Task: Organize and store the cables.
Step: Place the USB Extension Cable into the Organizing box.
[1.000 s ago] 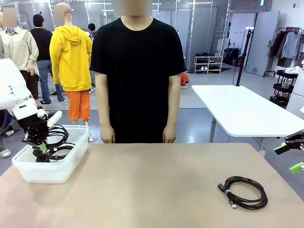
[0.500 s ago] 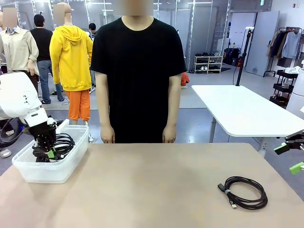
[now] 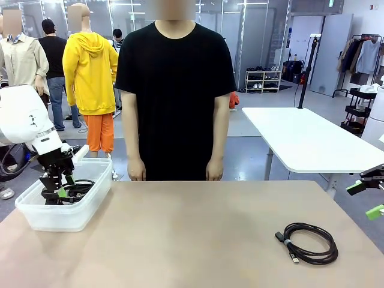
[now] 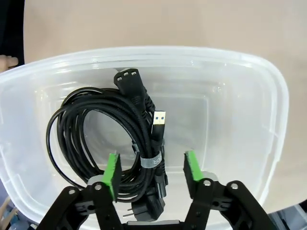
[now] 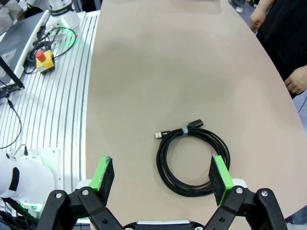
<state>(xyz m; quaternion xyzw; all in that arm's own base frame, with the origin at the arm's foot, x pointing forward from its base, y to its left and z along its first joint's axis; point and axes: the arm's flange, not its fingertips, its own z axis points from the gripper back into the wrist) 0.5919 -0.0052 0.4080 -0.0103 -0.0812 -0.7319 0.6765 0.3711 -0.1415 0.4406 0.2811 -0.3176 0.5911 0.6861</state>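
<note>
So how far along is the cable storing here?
Done: coiled black cables lie in the clear plastic bin. In hand: nothing; the left hand hangs open over them. Left: one coiled black cable on the tan table, near the open right hand.

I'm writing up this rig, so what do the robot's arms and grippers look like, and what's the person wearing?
The left arm is glossy white with rounded joints; a thick black hose runs beside it. The left gripper and right gripper are black two-finger linkages tipped with bright green pads. The person wears a black short-sleeved T-shirt.
</note>
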